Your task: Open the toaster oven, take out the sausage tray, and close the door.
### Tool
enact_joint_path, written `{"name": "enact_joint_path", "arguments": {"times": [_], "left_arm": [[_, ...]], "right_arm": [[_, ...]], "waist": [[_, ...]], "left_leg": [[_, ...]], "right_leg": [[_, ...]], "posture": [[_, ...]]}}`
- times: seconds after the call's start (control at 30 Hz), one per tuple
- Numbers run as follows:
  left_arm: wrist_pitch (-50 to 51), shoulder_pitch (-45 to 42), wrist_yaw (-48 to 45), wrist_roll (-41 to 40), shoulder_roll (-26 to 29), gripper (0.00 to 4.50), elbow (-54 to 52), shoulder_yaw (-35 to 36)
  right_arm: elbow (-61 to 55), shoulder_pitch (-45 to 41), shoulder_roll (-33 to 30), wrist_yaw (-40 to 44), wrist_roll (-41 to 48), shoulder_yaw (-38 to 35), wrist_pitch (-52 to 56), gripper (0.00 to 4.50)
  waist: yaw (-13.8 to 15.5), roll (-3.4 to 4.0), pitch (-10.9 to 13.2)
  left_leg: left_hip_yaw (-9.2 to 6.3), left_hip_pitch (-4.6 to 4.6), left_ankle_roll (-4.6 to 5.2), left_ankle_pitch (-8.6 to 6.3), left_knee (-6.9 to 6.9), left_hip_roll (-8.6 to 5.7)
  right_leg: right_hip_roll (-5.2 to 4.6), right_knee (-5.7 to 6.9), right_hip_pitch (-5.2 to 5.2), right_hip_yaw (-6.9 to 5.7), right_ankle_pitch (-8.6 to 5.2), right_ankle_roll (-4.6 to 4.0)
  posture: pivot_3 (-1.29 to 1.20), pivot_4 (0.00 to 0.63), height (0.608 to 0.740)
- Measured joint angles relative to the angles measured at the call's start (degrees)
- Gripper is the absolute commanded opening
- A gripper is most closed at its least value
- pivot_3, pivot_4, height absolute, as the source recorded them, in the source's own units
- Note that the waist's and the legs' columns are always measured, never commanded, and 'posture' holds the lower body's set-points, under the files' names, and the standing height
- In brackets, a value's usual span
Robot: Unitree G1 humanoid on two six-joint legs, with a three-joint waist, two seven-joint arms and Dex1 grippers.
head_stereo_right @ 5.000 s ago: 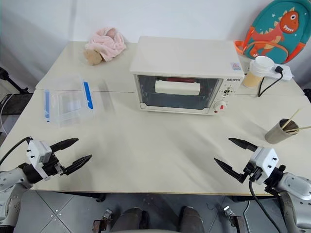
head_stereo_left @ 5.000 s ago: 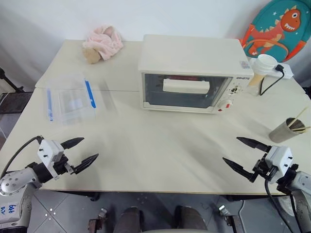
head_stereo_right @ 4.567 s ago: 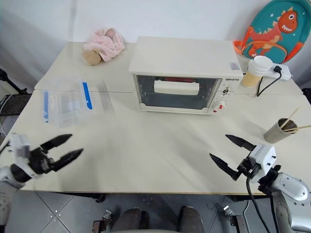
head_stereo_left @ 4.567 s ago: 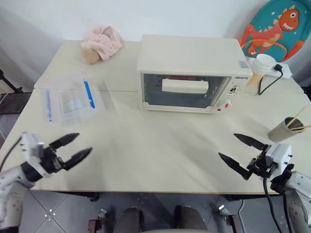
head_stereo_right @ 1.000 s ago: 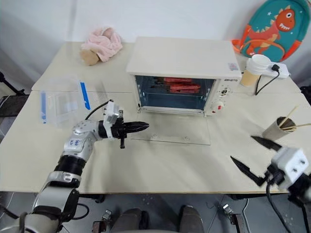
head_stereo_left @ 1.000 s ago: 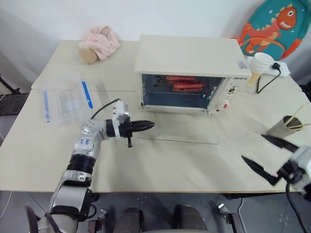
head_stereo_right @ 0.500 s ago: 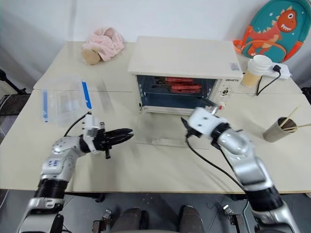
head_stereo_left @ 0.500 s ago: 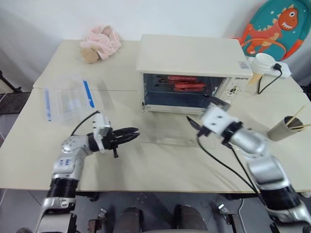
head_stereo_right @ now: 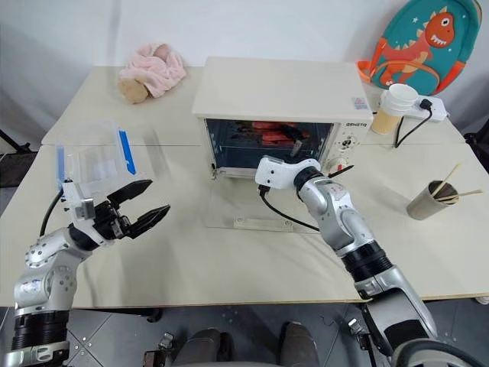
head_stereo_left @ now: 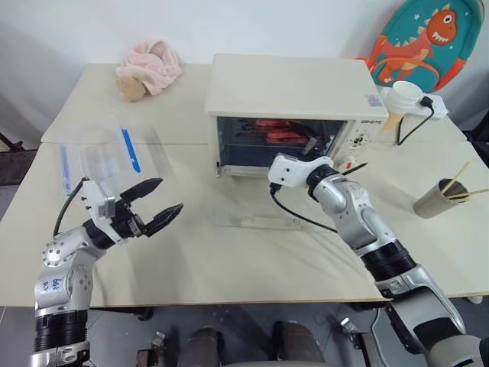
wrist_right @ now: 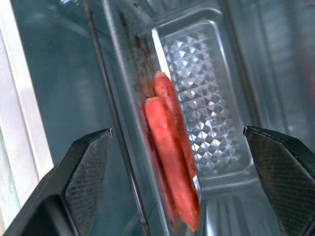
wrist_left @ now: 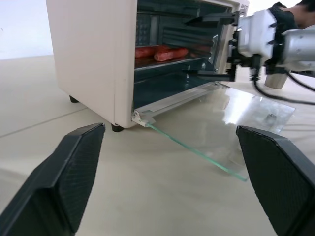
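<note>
Tray and right gripper: we see the sausage tray (wrist_right: 197, 93) inside the toaster oven (head_stereo_left: 290, 92), straight ahead of our right gripper (head_stereo_left: 336, 157), which sits at the oven's mouth with its fingers spread and nothing between them.
Tray and left gripper: our left gripper (head_stereo_left: 157, 205) hangs over the counter (head_stereo_left: 244, 260) well to the left of the oven, fingers wide apart and empty.
Door: the door (head_stereo_left: 263, 205) is folded down flat on the counter in front of the oven, its glass lying under our right arm.
Oven contents: the silver tray rests on the rack in the upper part of the chamber, and two red sausages (wrist_right: 170, 147) lie side by side on it, touching each other.
Plastic box: a clear box with blue clips (head_stereo_left: 107, 157) sits on the counter's left side; we cannot tell what is in it.
Cups: a paper cup (head_stereo_left: 401, 99) stands to the oven's right, and a grey cup (head_stereo_left: 432, 197) holding thin sticks stands near the counter's right edge.
Other: a pink cloth (head_stereo_left: 149, 67) lies at the back left.
</note>
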Motion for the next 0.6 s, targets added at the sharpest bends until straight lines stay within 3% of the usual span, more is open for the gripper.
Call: {"name": "enact_joint_path", "arguments": {"times": [0.27,0.6], "left_arm": [[-0.03,0.18,2.66,-0.06,-1.49,4.5,-1.65,-0.48],[0.0,0.11,3.12,-0.48,-1.49,4.5,-1.65,-0.49]], "right_arm": [[3.28,-1.23,0.26,-2.97,-5.25,1.44,-3.5,1.16],[4.22,-1.29,1.26,-4.16,-7.77,2.03,-4.36,1.16]], "waist": [[-0.23,0.0,0.0],[-0.22,0.01,0.0]], "left_leg": [[0.01,0.02,-0.02,0.0,-0.03,0.02],[0.01,0.02,-0.02,0.0,-0.04,0.03]], "right_leg": [[0.03,0.0,-0.02,0.02,0.0,0.0],[0.03,-0.01,-0.03,0.02,0.0,0.0]], "posture": [[0.0,0.15,0.74],[0.0,0.15,0.74]]}}
